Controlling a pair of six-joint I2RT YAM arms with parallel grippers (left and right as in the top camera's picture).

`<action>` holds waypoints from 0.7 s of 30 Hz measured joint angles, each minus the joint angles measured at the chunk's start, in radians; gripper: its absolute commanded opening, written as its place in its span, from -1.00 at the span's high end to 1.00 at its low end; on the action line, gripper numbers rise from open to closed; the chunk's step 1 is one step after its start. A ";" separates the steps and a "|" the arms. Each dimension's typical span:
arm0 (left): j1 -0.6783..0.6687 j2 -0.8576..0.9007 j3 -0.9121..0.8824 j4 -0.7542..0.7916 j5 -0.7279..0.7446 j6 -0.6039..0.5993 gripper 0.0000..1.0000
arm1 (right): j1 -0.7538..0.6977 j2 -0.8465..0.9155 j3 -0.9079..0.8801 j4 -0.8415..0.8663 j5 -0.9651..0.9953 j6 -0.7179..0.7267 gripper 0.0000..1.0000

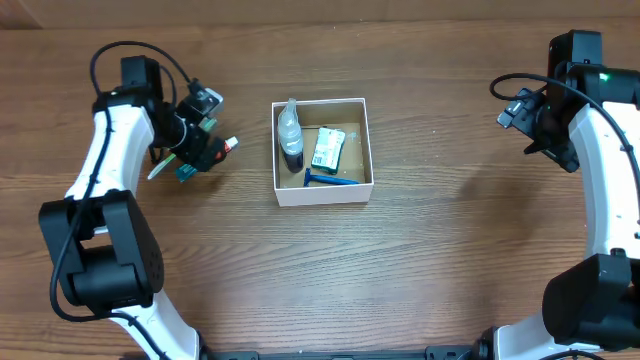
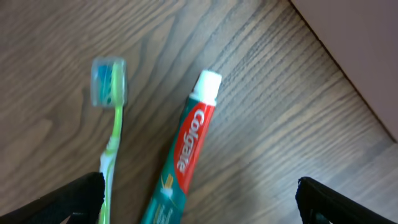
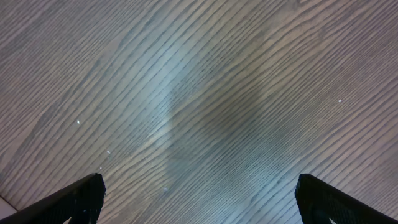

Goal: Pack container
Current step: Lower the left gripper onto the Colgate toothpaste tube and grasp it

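Note:
The container (image 1: 322, 194) is a square white box with a brown inside at the table's middle. It holds a clear bottle with dark liquid (image 1: 290, 136), a green-and-white packet (image 1: 327, 148) and a blue razor (image 1: 331, 181). My left gripper (image 1: 203, 152) hovers open to the left of the container, above a red-and-green Colgate toothpaste tube (image 2: 185, 149) and a green toothbrush with a clear head cap (image 2: 112, 118). In the left wrist view the tube lies between the open fingers (image 2: 202, 205) and the toothbrush runs by the left finger. My right gripper (image 1: 530, 115) is open and empty over bare wood (image 3: 199, 199) at the far right.
The toothpaste cap (image 1: 231, 144) and the toothbrush handle (image 1: 158, 170) stick out from under my left gripper in the overhead view. The container's side shows at the top right of the left wrist view (image 2: 348, 68).

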 measured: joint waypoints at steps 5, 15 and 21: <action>-0.024 0.000 -0.031 0.072 -0.037 0.044 -1.00 | 0.000 0.000 0.000 0.000 0.000 0.000 -1.00; -0.034 0.069 -0.063 0.138 -0.100 0.073 -1.00 | 0.000 0.000 0.000 0.000 0.001 0.000 -1.00; -0.034 0.117 -0.063 0.161 -0.105 0.079 -1.00 | 0.000 0.000 0.000 0.000 0.000 0.000 -1.00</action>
